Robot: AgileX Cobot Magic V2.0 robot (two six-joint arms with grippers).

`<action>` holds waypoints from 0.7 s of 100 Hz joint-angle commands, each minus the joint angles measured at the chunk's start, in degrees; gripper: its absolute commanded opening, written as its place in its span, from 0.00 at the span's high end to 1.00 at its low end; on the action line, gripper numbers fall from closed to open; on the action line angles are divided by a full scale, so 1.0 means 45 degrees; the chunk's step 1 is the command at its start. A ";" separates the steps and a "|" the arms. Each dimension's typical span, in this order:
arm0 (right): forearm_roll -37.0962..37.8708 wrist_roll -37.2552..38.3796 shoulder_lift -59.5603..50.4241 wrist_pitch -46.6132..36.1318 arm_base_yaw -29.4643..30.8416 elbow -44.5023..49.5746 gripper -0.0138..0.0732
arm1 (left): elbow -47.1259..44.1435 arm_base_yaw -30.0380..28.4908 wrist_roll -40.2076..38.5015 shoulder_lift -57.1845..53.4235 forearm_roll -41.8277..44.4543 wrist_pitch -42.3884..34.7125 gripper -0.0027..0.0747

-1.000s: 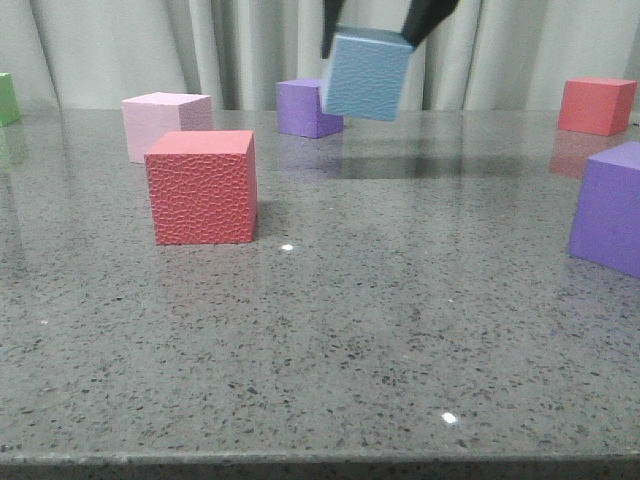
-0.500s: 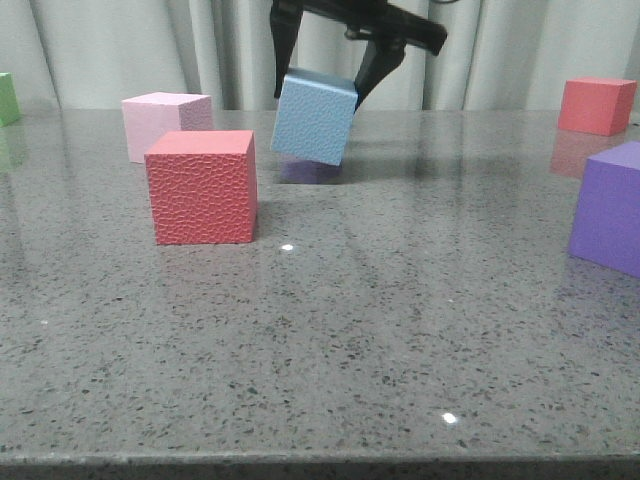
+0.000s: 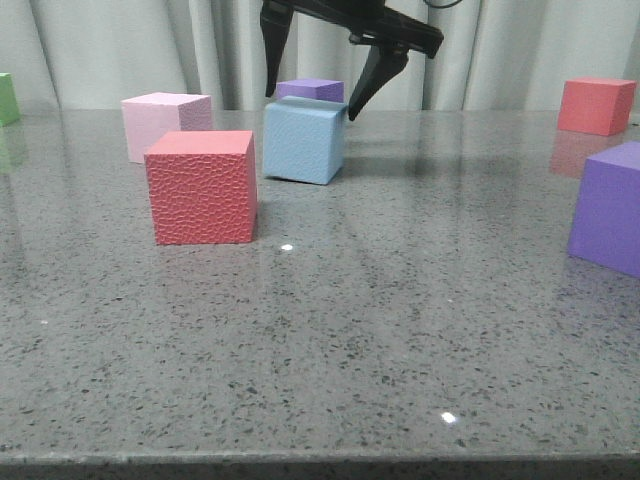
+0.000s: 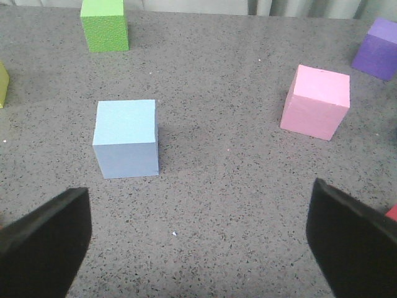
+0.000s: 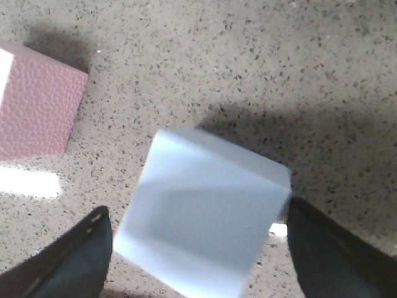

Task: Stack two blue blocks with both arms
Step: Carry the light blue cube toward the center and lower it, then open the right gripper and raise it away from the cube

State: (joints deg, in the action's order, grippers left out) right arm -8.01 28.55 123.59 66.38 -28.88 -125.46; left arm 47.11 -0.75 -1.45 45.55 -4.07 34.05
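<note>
One pale blue block point(image 3: 304, 140) sits on the grey table just right of the red cube; it shows blurred in the right wrist view point(image 5: 201, 220). My right gripper point(image 3: 310, 97) hovers over it, open, with its dark fingers point(image 3: 372, 85) spread to either side of the block's top and not gripping it. The right gripper point(image 5: 201, 257) straddles the block in its own view. The other blue block point(image 4: 126, 138) rests alone on the table ahead of my left gripper point(image 4: 198, 248), which is wide open and empty, well short of it.
A red pebbled cube point(image 3: 202, 187) and a pale pink cube point(image 3: 160, 122) stand left of the dropped block, with a purple cube point(image 3: 310, 88) behind it. Another purple cube point(image 3: 608, 205) and a red cube point(image 3: 597, 105) stand at right. A green cube point(image 4: 105, 23) and the pink cube point(image 4: 315, 102) flank the left gripper's block.
My right gripper came down and to the left with the blue block, then opened. The block now sits on the table beside the red cube.
</note>
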 commanded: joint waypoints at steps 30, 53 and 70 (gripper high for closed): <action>-0.0314 -0.0208 -0.1245 -0.0294 0.0026 -0.0495 0.16 | 0.0464 0.0030 -0.0028 -0.0043 -0.0028 -0.0689 0.10; 0.0389 -0.0529 -0.1929 0.0632 -0.0022 -0.0471 0.16 | 0.0948 -0.0547 -0.0115 0.0378 0.0595 -0.1094 0.10; 0.0664 -0.1313 -0.2738 0.0637 -0.0282 -0.0312 0.16 | 0.2005 -0.1196 -0.0382 0.1820 0.0572 -0.0607 0.10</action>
State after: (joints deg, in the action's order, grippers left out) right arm -6.10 24.79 117.13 70.90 -29.33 -125.70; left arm 51.85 -5.04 -2.27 50.53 -1.43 33.90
